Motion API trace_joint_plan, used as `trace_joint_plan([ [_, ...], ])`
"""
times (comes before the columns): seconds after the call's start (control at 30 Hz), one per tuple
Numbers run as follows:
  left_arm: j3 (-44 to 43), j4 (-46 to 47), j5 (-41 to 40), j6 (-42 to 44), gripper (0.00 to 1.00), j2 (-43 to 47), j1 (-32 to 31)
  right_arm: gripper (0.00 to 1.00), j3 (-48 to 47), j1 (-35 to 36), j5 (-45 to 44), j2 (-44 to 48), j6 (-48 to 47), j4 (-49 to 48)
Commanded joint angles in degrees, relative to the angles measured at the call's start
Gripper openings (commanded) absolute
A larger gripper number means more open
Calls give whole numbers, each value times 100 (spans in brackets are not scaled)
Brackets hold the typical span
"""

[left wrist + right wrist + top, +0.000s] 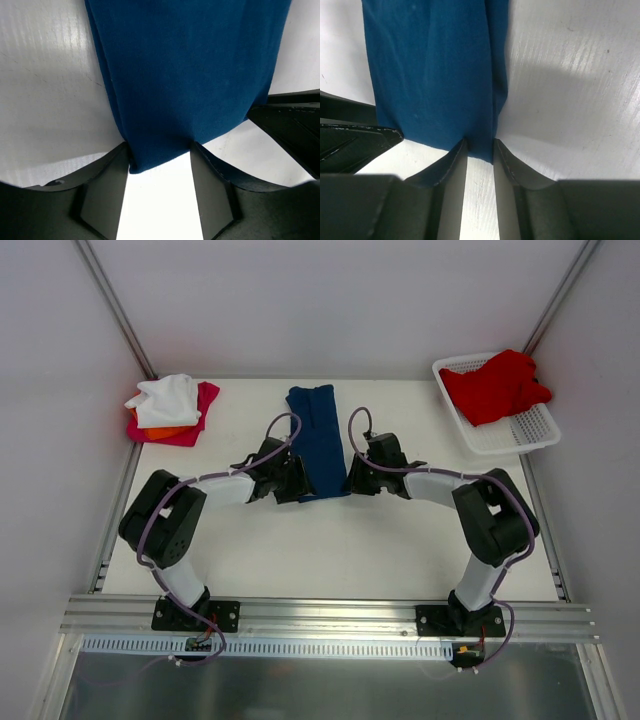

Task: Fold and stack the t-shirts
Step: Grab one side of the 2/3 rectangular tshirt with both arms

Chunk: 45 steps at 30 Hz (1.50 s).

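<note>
The blue shirt (pixel 318 440), folded into a long narrow strip, is being supported flat on the white table (pixel 400 540), at the centre and towards the far edge. Its near-right corner is between the fingers of the right gripper (pixel 481 145), which are still closing on the cloth. Its near-left corner is being bracketed by the left gripper (pixel 159 150), with the cloth touching both fingers. Whether that corner is being clamped cannot be told.

At the far left corner of the table, a white shirt (pixel 168 398) is being carried on top of an orange shirt (pixel 165 430) and a magenta shirt (pixel 205 405). At the far right, a red shirt (pixel 495 385) is being held, crumpled, in a white lattice basket (pixel 520 435) that is overhanging the table edge.

The table surface is being shown as matt white, with fine scratches and soft reflections in the wrist views. The work area is being enclosed by plain pale walls (pixel 330 300), with slanted metal posts (pixel 115 305) at the far corners. Both arm bases are being carried on an aluminium rail (pixel 330 615) along the near edge.
</note>
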<state>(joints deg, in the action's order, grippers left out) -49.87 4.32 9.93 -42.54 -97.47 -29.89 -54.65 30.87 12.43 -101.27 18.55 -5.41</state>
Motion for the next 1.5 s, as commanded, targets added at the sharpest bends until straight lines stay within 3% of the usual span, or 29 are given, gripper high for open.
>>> trace_joint_plan([
  [0.0, -32, -388, -123, 53, 51, -290, -105, 29, -125, 33, 49, -33, 18, -224],
  [0.07, -84, -379, -106, 62, 49, -351, -114, 28, -133, 42, 49, -50, 26, -224],
  [0.13, -146, -379, -106, 71, 34, -395, -122, 22, -142, 42, 58, -59, 26, -224],
  [0.33, -164, -379, -88, 115, 10, -413, -157, 3, -142, 42, 76, -85, 18, -232],
  [0.43, -120, -379, -88, 150, 1, -343, -158, 0, -116, 59, 67, -50, 35, -250],
  [0.73, 205, -397, -150, 220, 0, 245, -245, 0, 217, 261, -188, 528, 79, -285],
  [0.97, 504, -861, -325, 220, 0, 1263, -412, 0, 657, 665, -609, 1362, 123, -180],
  [1.33, 970, -1600, -668, -113, 0, 2828, -983, 0, 1404, 1930, -2085, 3350, 465, 515],
  [1.47, 1215, -1855, -940, -412, 0, 3269, -1509, 0, 1677, 2614, -2778, 3983, 720, 1014],
])
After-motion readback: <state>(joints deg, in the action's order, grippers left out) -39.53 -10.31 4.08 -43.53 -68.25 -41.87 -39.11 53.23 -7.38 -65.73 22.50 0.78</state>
